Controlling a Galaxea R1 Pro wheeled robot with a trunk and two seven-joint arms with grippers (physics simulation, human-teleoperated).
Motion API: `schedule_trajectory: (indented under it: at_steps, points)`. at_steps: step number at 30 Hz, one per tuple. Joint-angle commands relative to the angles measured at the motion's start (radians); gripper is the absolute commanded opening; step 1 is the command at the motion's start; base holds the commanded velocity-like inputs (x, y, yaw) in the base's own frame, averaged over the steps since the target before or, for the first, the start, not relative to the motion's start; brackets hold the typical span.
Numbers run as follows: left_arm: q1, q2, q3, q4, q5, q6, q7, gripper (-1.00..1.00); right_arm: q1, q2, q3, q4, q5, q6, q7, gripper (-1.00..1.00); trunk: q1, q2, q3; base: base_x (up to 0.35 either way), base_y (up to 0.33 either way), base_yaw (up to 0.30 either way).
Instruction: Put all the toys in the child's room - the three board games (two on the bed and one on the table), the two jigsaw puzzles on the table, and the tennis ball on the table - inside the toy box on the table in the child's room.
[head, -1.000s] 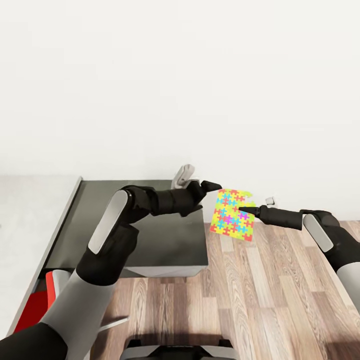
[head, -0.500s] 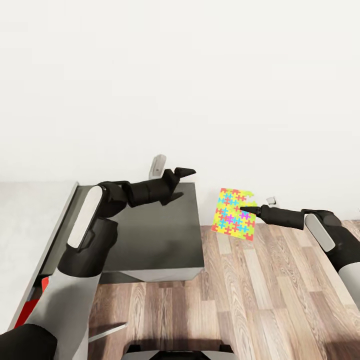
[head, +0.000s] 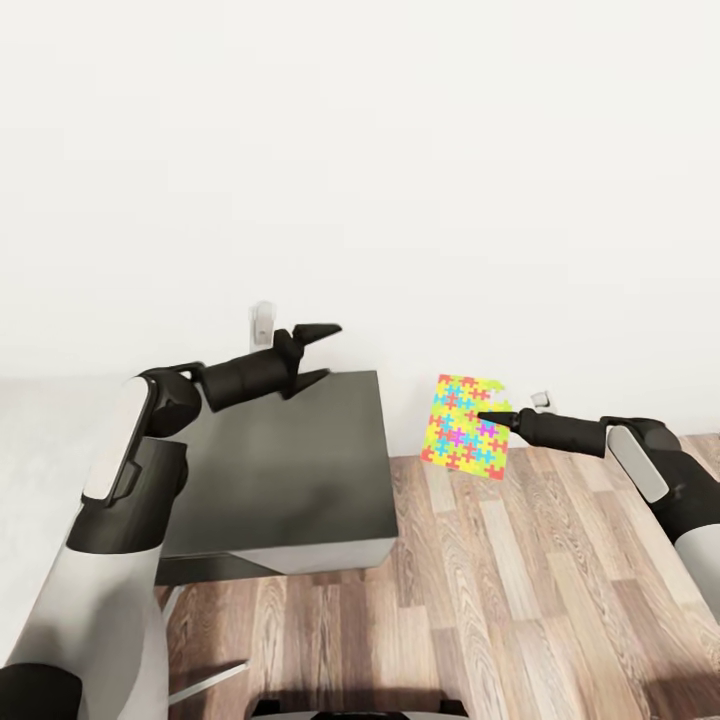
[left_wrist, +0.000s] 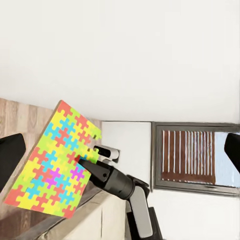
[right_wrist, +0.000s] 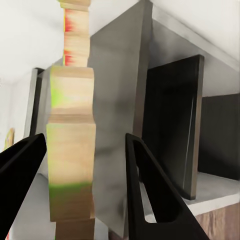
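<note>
Jigsaw puzzle (head: 467, 427) pinched upright (over wood floor (head: 520, 600)) by right fingers (head: 484, 416); left fingers (head: 322, 352) spread, empty.

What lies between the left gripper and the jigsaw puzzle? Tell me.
Nothing solid. In the head view, the left gripper hangs above the dark desk section, and past the desk's end only white wall and wood floor separate it from the jigsaw puzzle.

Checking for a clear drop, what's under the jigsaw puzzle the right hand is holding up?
Under the jigsaw puzzle, held upright by the right hand, lies bare wood-plank floor; the dark grey desk section sits off to its side. The puzzle hides the bit of wall and floor behind it.
</note>
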Motion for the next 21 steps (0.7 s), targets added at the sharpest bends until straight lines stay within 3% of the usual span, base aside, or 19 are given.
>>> schedule_trajectory:
  at_steps: [1, 10, 21]
  points:
    - [0.003, 0.004, 0.004, -0.001, 0.011, 0.002, -0.008, 1.00, -0.001, -0.001, 0.003, -0.002, -0.003, 0.004, 0.000, -1.00, 0.001, -0.002, 0.000, 0.000, 0.000, -0.099]
    - [0.014, 0.008, 0.012, -0.001, 0.011, 0.010, -0.065, 1.00, -0.001, 0.002, 0.004, -0.009, -0.006, 0.023, 0.000, -1.00, 0.001, -0.002, 0.015, 0.000, 0.000, -0.024]
    - [0.017, 0.007, 0.012, 0.000, 0.011, 0.012, -0.078, 1.00, 0.012, 0.004, 0.005, -0.054, -0.005, 0.077, 0.000, -1.00, 0.001, -0.002, 0.033, 0.000, 0.000, 0.107]
